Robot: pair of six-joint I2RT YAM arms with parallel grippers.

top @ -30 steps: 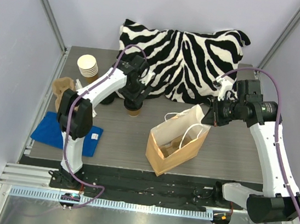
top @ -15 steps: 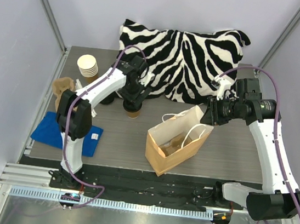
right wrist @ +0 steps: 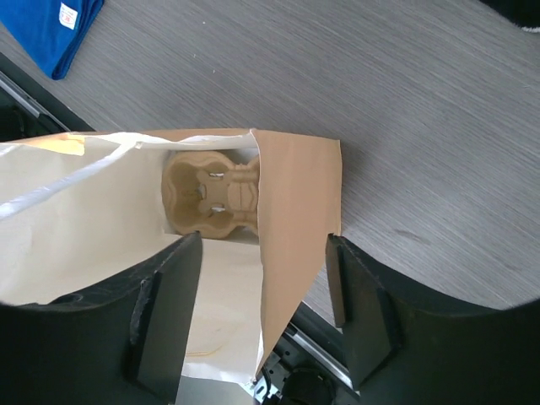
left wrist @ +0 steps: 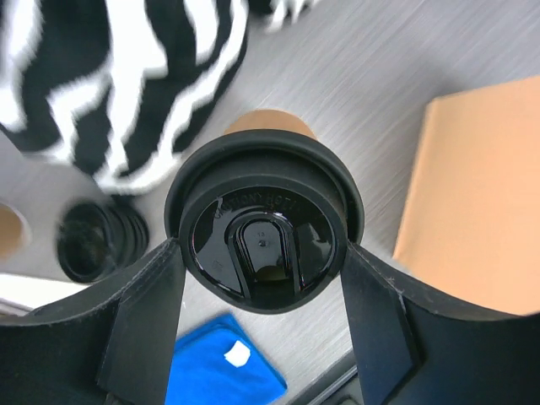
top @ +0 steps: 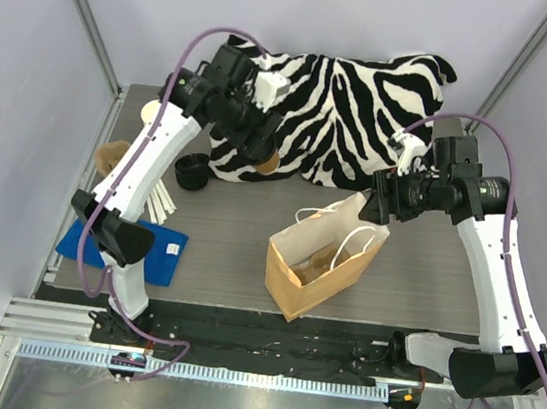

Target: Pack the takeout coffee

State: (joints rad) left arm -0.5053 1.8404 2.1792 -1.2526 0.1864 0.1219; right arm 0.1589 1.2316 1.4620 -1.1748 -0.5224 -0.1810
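The takeout coffee [left wrist: 263, 240], a brown paper cup under a black lid, hangs above the table in front of the pillow. My left gripper [left wrist: 263, 257] is shut on it, one finger pressing each side of the lid. From above, the cup [top: 270, 163] shows just below that raised gripper [top: 261, 146]. The brown paper bag [top: 321, 261] stands open near the table's front. My right gripper [right wrist: 261, 312] is open and straddles the bag's upper wall [right wrist: 295, 211] without pinching it. A moulded cardboard cup carrier [right wrist: 211, 198] lies at the bottom of the bag.
A zebra-print pillow [top: 347, 103] fills the back of the table. A stack of black lids [top: 191, 170] sits at the left, with a blue cloth [top: 161, 250] near the front left edge. A loose cardboard carrier [top: 112, 155] lies by the left wall.
My left arm has lifted the coffee off the table and swung it up and back toward the pillow. My right gripper has opened, letting go of the bag's edge.
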